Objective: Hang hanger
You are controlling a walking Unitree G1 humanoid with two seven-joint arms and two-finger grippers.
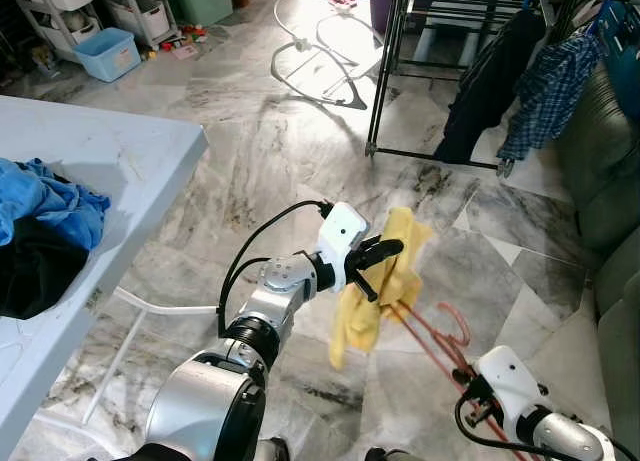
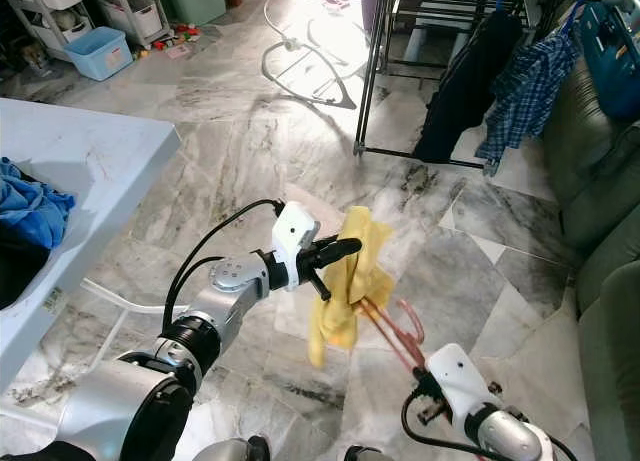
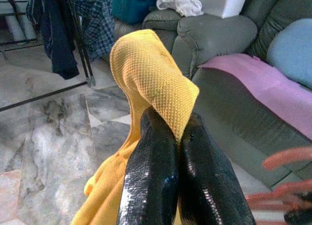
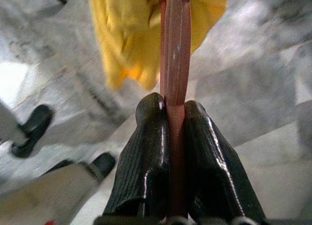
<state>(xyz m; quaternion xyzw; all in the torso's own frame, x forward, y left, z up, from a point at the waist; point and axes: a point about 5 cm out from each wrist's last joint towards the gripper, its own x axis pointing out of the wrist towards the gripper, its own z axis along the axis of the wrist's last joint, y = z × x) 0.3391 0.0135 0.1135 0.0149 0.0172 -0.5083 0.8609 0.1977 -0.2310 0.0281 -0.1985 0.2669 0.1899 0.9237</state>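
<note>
Marble floor (image 1: 250, 161) lay under everything, grey-veined and sunlit toward the far end. At my left stood a white table (image 1: 110, 161) carrying a heap of blue cloth (image 1: 50, 206) over something black (image 1: 35, 261). At my right sat a grey-green sofa (image 1: 600, 171); the left wrist view showed a pink cover (image 3: 263, 88) and a pale blue cushion (image 3: 292, 49) on its seat, with a white box (image 3: 222, 3) and crumpled white cloth (image 3: 180, 1) on top of it. A black drying rack (image 1: 400, 71) stood far ahead, a dark garment (image 1: 485, 86) and a blue plaid shirt (image 1: 545, 91) hanging from it. Far left, shelving (image 1: 70, 11) held storage bins; a light blue tub (image 1: 108, 53) sat on the floor beside it, contents not discernible.

My left gripper (image 1: 385, 266) was raised at mid-scene, fingers (image 3: 156, 171) pressed together on a fold of the yellow mesh garment (image 1: 385, 281), which drooped below them. My right gripper (image 4: 173, 108) was low at my right, both fingers clamped flat against the red hanger (image 1: 440, 336). The hanger ran up from that grip into the yellow garment, held in the air above the floor and well apart from the rack.
</note>
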